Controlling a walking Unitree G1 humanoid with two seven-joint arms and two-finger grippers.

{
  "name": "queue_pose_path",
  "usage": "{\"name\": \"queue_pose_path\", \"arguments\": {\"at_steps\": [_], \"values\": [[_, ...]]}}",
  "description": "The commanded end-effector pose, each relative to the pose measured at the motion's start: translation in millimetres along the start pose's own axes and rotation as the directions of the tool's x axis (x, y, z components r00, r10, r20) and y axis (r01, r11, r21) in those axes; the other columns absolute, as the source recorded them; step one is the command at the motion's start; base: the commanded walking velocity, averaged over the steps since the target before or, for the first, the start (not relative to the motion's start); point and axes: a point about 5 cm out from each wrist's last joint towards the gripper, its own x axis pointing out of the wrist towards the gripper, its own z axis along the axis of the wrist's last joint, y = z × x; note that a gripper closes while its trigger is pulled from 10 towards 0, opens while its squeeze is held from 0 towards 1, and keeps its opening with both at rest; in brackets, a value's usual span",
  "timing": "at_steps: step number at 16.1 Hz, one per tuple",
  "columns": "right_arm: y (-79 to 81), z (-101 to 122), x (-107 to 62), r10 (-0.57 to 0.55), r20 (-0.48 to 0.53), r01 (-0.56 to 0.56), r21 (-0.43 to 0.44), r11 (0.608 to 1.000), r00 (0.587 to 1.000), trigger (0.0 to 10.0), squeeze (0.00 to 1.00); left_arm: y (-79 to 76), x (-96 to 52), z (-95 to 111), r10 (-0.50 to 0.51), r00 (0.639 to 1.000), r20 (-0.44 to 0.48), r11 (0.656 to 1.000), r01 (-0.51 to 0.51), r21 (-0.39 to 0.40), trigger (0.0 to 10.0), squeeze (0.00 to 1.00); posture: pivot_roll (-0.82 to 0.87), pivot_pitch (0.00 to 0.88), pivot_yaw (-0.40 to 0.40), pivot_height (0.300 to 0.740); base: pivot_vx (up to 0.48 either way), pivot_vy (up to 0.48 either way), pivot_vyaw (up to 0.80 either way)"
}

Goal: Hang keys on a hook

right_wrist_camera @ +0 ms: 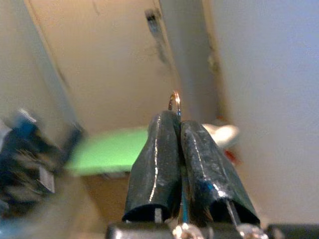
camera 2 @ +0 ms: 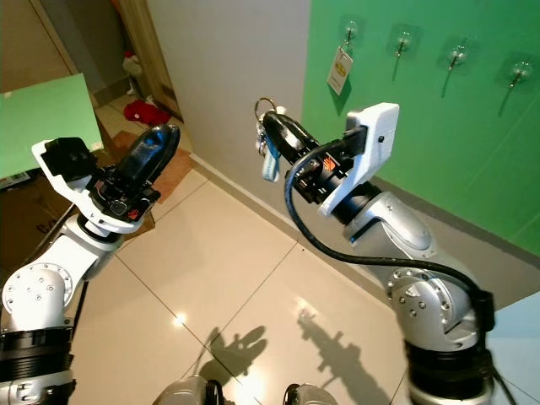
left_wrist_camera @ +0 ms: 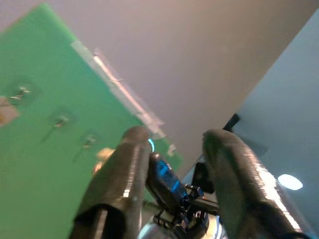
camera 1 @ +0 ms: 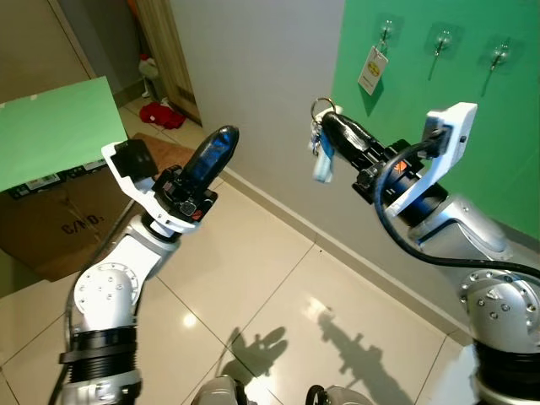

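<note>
Against the grey wall, a green panel (camera 1: 439, 101) is seen carrying a row of small clear hooks (camera 1: 442, 40) near its upper edge; the leftmost hook (camera 1: 386, 32) already bears a white and yellow tag (camera 1: 372, 69). Below and left of that panel, the right gripper (camera 1: 329, 126) is held with its black fingers pressed together on a bunch of keys (camera 1: 321, 143), whose ring (camera 1: 321, 106) stands above the fingertips while a pale fob hangs beneath. The free hooks are judged to lie up and to the right of the keys. Further left of the panel, the left gripper (camera 1: 221, 142) is raised with fingers parted, holding nothing.
</note>
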Motion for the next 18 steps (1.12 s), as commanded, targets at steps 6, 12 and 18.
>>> {"name": "queue_pose_path", "arguments": {"at_steps": [6,12,18], "values": [[-26.6,16,3.1,-0.220,0.277,0.194,0.118,0.974,0.935,0.0,0.00,41.5,-25.2,-34,0.371,0.926,-0.067,0.921,-0.357,0.158,10.0,0.00,-0.01,0.113,0.057,0.740,0.000,0.000,0.00],[-45.5,-38,0.9,-0.440,0.286,0.275,0.472,0.838,0.851,10.0,0.00,73.3,-55.4,-76,0.737,0.675,-0.050,0.656,-0.695,0.293,10.0,0.00,0.01,0.092,0.051,0.740,0.000,0.000,0.00],[-44.9,-62,7.4,-0.405,0.162,0.350,0.286,0.892,0.900,10.0,0.00,75.9,-50.4,-71,0.747,0.665,0.002,0.621,-0.699,0.353,10.0,0.00,0.01,0.094,0.036,0.740,0.041,0.000,0.00]]}}
